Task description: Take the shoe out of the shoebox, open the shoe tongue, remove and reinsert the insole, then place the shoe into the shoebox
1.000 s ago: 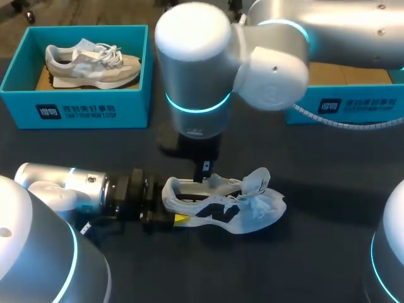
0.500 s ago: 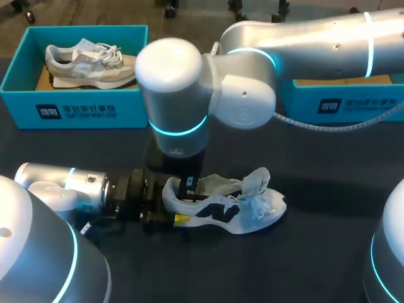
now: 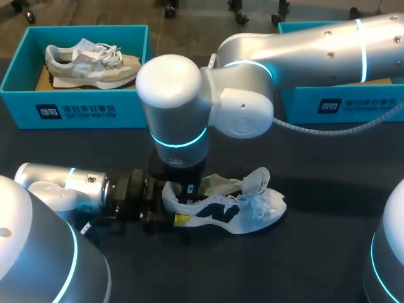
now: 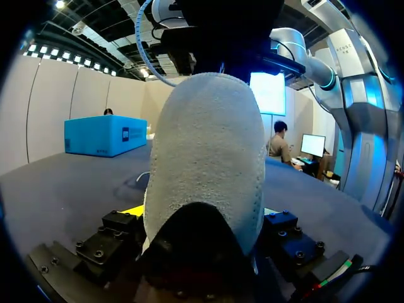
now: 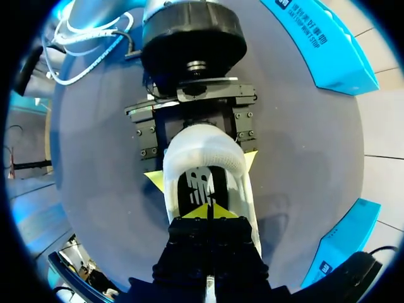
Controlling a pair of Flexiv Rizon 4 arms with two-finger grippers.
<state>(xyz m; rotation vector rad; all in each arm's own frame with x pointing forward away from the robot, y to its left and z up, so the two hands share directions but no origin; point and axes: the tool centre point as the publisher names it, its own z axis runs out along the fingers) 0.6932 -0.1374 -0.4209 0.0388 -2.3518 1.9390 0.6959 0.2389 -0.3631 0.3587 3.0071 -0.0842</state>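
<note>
lying low along the near side of the dark desk [image 3: 315,252], the left arm ends in the left hand [image 3: 172,205], which is clamped on the heel of the white shoe [image 3: 240,211]. from the right wrist view you can see its yellow fingertips [image 5: 154,180] pressing the heel from both sides. the shoe rests on its sole out on the desk, well apart from either box. its toe points away from that hand, and the laces and tongue are pulled up loose. the left wrist view is mostly filled by the rounded white back of the heel.

coming in from the right and reaching past the middle, the right arm hangs straight over the shoe's opening. the right hand [image 5: 207,211] points down into it, yellow tips pressed together against the dark insole [image 5: 202,186] that still lies inside. whether they have pinched any of it, i cannot tell.

farther back on the right stands a teal shoebox [image 3: 341,104], partly behind that arm. at the far left corner is another teal box [image 3: 76,110] with a grey shoe [image 3: 88,63] lying in it.
</note>
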